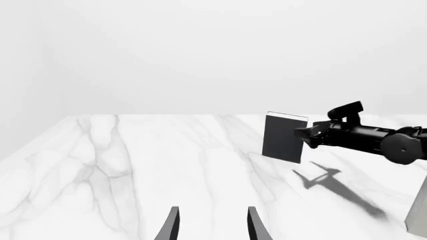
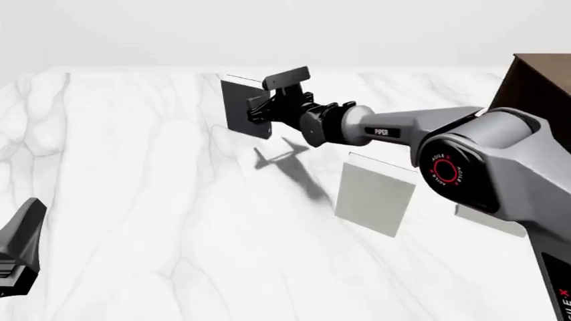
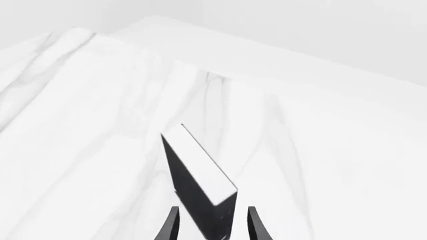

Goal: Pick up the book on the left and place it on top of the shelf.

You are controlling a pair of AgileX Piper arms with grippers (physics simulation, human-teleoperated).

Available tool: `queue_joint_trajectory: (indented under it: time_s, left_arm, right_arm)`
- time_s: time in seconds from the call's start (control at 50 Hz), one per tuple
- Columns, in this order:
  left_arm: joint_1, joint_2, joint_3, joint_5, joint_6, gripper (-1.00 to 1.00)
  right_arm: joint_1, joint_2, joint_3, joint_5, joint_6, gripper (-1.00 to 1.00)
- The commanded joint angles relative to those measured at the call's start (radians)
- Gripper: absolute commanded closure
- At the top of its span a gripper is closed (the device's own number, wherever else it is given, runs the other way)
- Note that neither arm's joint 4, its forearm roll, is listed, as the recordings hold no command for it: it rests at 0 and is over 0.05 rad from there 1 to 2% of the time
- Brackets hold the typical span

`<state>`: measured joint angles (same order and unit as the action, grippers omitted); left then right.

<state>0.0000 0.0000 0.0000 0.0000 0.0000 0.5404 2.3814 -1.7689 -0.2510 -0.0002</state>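
White marble-patterned tabletop (image 2: 134, 200), grey-veined, carries every item listed.

Left tool (image 1: 212, 226): two dark tapered fingers (image 1: 172, 225) seen in the left wrist view, parted with bare tabletop between them, holding nothing. In the front view only a dark edge of it shows at the near left border (image 2: 20, 244), low over the tabletop and well apart from the books.

Black hardcover book with white page edges (image 2: 247, 105): stands upright on the tabletop at the far left-centre of the front view, page edges uppermost. The left wrist view shows it as a dark upright slab (image 1: 283, 137) with a pale top strip.

Right tool (image 2: 265, 107): carried on a grey and black arm reaching in from the right, its dark fingers open around the black book's right-hand edge. In the right wrist view the fingers (image 3: 172, 223) straddle the book's near end (image 3: 197, 182), one on each side with gaps to the covers, so the tool does not yet grip the book. A shadow of tool and arm lies on the tabletop just nearer than the book.

Light grey book, upright (image 2: 375, 194): stands nearer and to the right of the black book, apart from it.

Second light grey item (image 2: 489, 221): largely hidden behind the right arm's joint; cannot tell how it sits.

Dark brown wooden shelf unit (image 2: 539, 83): at the far right edge, only a corner visible.
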Motion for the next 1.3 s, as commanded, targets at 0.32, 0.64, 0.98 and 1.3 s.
queue_joint_trajectory:
  time_s: [0.32,0.64,0.98,1.3]
  left_arm:
    - [0.0,0.0,0.0,0.0,0.0,-1.0]
    - [0.0,0.0,0.0,0.0,0.0,-1.0]
    - [0.0,0.0,0.0,0.0,0.0,-1.0]
    - [0.0,0.0,0.0,0.0,0.0,-1.0]
  right_arm:
    - [-0.007,0.078,-0.094,0.037,0.003,-1.0]
    - [0.001,0.109,-0.132,0.048,0.016,-1.0]
    - [0.0,0.125,-0.156,0.052,0.016,-1.0]
    - [-0.006,0.101,-0.137,0.037,0.01,1.0]
